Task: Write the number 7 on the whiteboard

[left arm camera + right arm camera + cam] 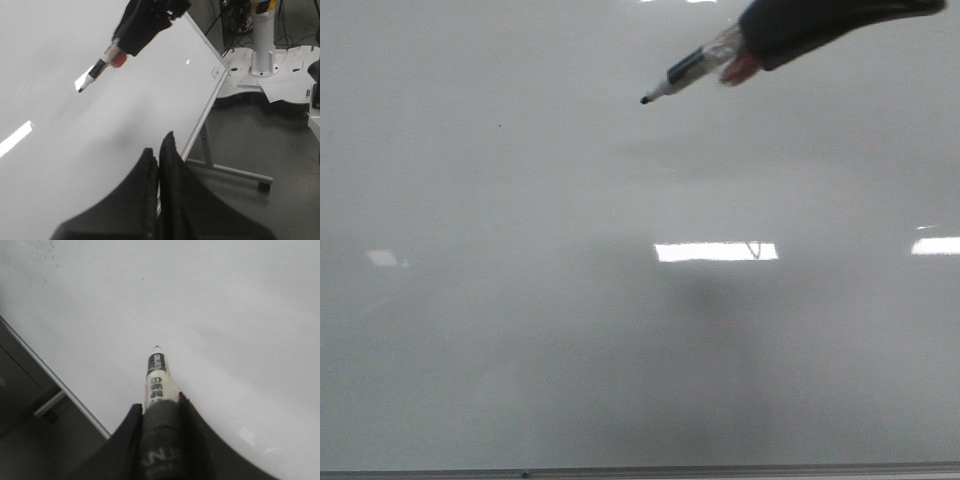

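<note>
Right gripper jaws clenched on marker; long axis slants down toward whiteboard, tip near surface, contact unclear. No 7 drawn yet, only tiny speck. Left gripper jaws pressed together, empty, farther from marker.

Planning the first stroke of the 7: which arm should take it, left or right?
Right. Its gripper is shut on the marker, tip aimed at the still blank whiteboard. The left gripper is shut, holds nothing and sits back from the board.
</note>
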Controlling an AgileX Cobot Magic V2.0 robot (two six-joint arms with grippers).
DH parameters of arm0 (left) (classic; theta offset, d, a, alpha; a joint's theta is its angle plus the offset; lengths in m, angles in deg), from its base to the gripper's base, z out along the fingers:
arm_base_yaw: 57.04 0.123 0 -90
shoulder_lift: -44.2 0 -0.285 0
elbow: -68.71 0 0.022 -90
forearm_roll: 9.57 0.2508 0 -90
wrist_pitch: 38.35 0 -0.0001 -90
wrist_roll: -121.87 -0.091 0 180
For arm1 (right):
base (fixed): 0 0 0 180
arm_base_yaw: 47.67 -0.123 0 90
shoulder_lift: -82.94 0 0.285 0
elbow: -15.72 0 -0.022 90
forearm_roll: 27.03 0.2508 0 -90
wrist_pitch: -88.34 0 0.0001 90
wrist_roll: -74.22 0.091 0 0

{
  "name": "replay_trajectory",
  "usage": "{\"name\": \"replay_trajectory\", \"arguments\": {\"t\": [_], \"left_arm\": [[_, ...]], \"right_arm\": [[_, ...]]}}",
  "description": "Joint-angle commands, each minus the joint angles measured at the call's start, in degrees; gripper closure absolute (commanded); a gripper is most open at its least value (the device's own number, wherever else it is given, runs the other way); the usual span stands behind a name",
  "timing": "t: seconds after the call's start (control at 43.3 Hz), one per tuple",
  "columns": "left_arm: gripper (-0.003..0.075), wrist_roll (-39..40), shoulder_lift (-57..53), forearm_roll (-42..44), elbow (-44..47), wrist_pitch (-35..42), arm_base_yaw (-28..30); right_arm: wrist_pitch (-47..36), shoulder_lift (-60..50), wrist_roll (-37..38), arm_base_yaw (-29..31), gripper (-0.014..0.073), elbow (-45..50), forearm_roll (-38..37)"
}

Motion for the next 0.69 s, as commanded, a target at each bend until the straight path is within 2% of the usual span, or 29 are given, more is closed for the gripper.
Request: {"name": "replay_trajectory", "arguments": {"t": [0.0, 0.231, 0.416, 0.531, 0.67], "left_arm": [[0.0741, 0.5, 0.37, -0.94, -1.49, 4.72, -0.32], [0.0741, 0.5, 0.37, -0.94, -1.49, 4.72, -0.32], [0.0741, 0.5, 0.37, -0.94, -1.49, 4.72, -0.32], [0.0741, 0.5, 0.37, -0.94, -1.49, 4.72, -0.32], [0.0741, 0.5, 0.37, -0.94, -1.49, 4.72, -0.32]], "right_arm": [[-2.71, 6.34, -0.68, -1.83, 0.0664, -8.25, 1.61], [-2.96, 20.02, -0.68, -4.68, 0.0664, -19.75, 2.98], [-5.33, 22.76, -0.68, -4.54, 0.0664, -21.31, 3.86], [-5.51, 22.69, -0.68, -2.8, 0.0664, -21.31, 3.86], [-1.98, 22.32, -0.68, 1.56, 0.0664, -21.19, 3.86]]}}
